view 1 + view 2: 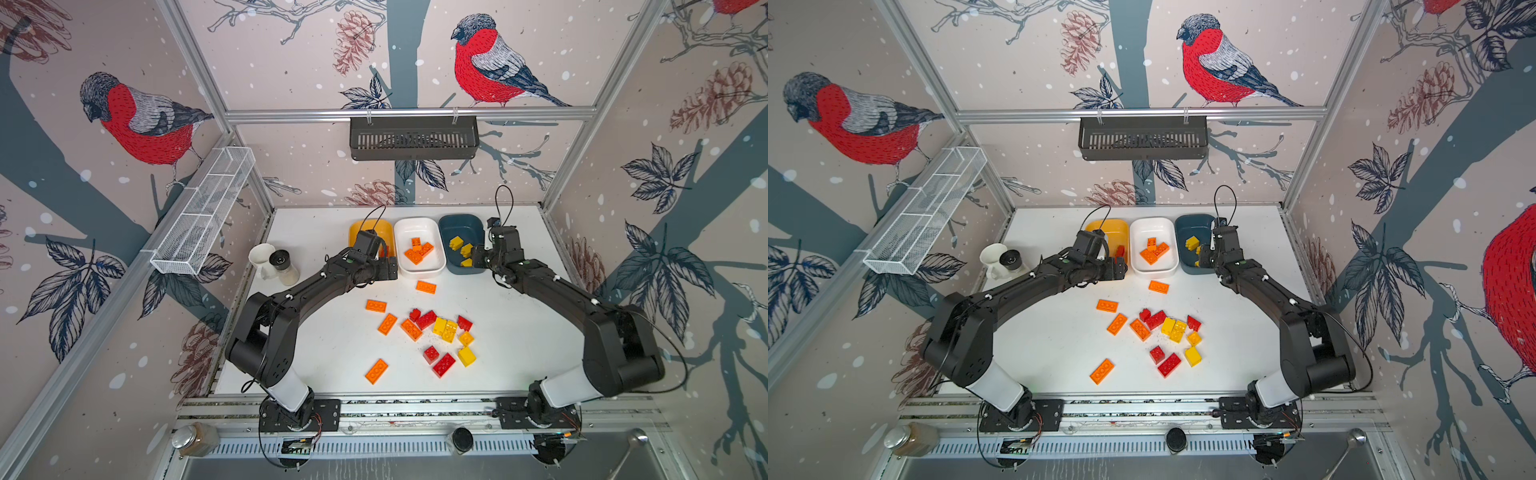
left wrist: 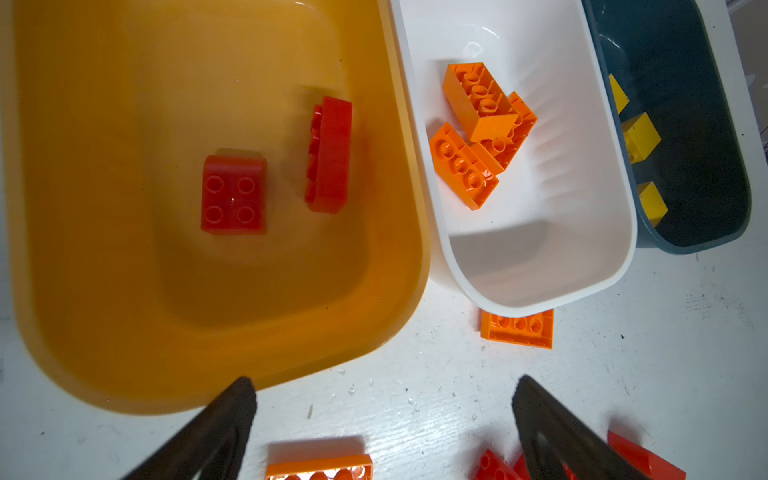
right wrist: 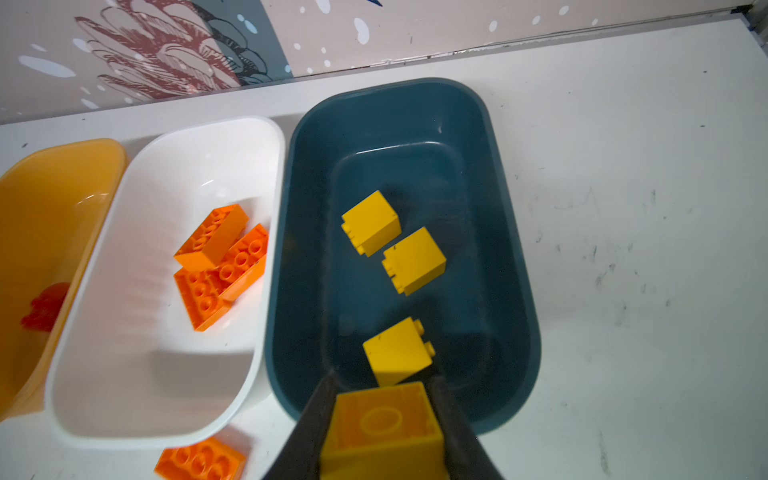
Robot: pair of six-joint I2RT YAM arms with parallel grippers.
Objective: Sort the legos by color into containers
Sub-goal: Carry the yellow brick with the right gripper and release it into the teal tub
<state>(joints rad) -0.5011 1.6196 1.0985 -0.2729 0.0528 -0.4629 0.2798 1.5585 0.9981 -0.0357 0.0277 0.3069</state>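
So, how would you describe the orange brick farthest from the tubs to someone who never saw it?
On the white table, find the cluster of loose bricks. Left of it, near the front edge, lies a flat orange brick. No other orange one is so near that edge or so alone.

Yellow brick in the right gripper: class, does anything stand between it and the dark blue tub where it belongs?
Nothing visible does. The right gripper holds the yellow brick over the dark blue tub's near end. The tub is open-topped, and the three yellow bricks already inside leave bare floor.
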